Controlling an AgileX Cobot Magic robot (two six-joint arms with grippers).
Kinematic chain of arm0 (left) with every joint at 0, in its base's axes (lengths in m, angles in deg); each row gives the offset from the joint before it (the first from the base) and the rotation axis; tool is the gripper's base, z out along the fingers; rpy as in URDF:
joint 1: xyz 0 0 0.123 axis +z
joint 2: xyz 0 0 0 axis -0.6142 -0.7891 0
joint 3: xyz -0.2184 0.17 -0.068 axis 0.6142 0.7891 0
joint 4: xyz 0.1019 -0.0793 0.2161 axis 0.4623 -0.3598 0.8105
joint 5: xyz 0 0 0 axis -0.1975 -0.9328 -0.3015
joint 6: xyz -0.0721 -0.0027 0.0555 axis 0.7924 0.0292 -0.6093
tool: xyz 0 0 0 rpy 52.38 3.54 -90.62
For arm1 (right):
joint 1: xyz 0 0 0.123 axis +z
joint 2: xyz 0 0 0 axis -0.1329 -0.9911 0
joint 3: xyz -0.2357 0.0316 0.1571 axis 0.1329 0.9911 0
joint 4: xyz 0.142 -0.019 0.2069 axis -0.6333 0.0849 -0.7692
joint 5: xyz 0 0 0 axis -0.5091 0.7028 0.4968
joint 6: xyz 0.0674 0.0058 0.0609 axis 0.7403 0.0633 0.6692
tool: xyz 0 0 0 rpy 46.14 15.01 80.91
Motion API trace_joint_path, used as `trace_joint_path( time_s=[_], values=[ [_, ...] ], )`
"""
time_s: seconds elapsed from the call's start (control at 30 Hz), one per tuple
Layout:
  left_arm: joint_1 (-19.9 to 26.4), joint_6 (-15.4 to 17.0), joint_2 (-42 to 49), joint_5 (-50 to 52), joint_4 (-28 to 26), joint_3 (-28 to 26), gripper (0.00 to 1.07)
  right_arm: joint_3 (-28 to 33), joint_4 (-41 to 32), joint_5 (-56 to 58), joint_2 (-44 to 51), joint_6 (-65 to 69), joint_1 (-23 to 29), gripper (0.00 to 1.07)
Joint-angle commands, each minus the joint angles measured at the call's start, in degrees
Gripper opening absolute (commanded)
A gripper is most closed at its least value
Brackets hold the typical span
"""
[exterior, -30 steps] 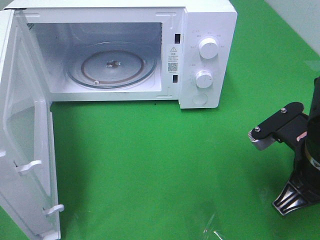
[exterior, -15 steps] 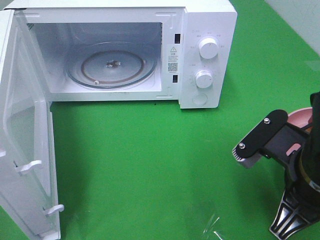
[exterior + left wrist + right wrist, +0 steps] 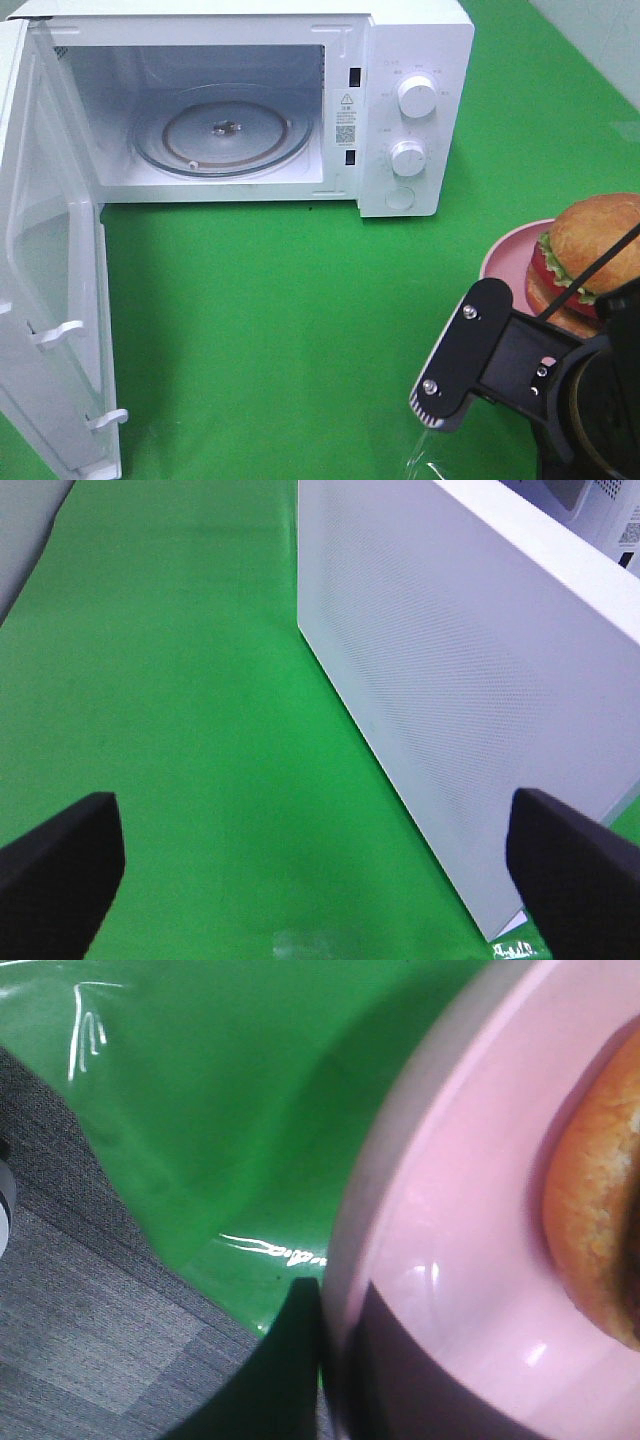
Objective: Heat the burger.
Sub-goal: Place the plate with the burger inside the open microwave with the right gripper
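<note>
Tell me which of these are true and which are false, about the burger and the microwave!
1. The door is open. True.
2. The burger is inside the microwave. False: it sits on a pink plate, outside and to the right.
3. The glass tray has no food on it. True.
4. The left tool is shut. False: its fingers stand wide apart and hold nothing.
5. The cloth is blue. False: it is green.
</note>
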Motion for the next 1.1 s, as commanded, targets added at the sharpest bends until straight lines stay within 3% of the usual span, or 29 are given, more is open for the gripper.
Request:
trace_joint_path(
  time_s=[0.03, 0.1, 0.33, 1.1],
  values=[
    [0.00, 0.11, 1.15, 0.80, -0.11, 0.23, 0.96, 0.06, 2.46, 2.18, 0.69, -1.83, 2.06, 0.00],
    [0.00, 0.11, 1.15, 0.80, -0.11, 0.23, 0.96, 0.00, 2.52, 2.18, 0.69, -3.95, 5.04, 0.00],
    [0.00, 0.11, 1.15, 0.80, -0.11, 0.23, 0.96, 0.00, 2.58, 1.83, 0.69, -8.19, 7.45, 0.00],
    [0.00, 0.11, 1.15, 0.80, -0.11, 0.23, 0.96, -2.12, 9.28, -9.80, 0.69, -28.30, 7.45, 0.00]
  ],
)
